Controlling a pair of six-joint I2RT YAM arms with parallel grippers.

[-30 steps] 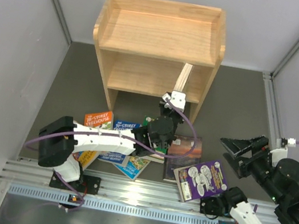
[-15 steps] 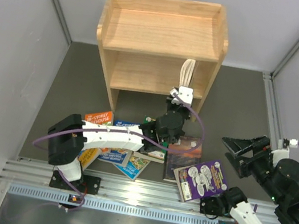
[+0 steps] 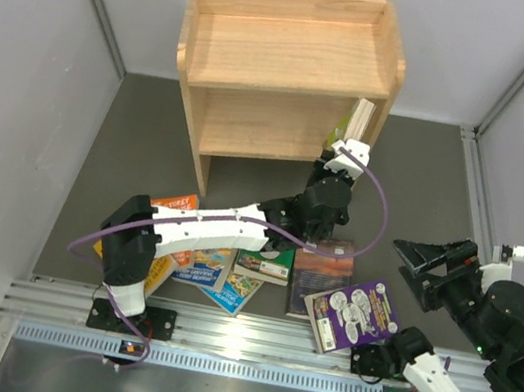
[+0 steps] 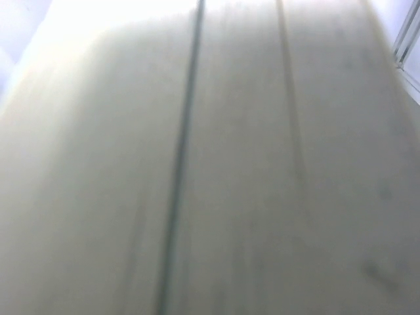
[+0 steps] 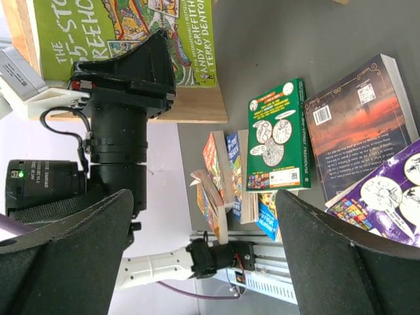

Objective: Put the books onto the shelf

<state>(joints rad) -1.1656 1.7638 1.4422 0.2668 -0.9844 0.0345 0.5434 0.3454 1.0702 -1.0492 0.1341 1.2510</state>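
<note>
Overhead, the shelf (image 3: 287, 53) is seen at the far side of the worktop (image 3: 141, 134). The left fingers (image 3: 352, 143) are stretched up to the right end of its lower tier, clenched on a green-covered book (image 3: 361, 120). This book is kept upright with its page edges toward the camera, presumably so that it can be slid in standing against the right side panel; whether it is already inside cannot be told. The loose books (image 3: 229, 266) are left lying near the arm bases, with a dark brown book (image 3: 323, 266) and a purple book (image 3: 355, 314) to their right. The right fingers (image 3: 422, 255) are spread wide and empty, well right of the pile, likely parked out of the way. In the left wrist view only a pale blurred surface close to the lens is given, and what it is cannot be told. In the right wrist view the grip is confirmed: black fingers are clamped on the green cover in front of the shelf's wood. The other books are shown flat on the worktop, so most of the task is judged undone.
</note>
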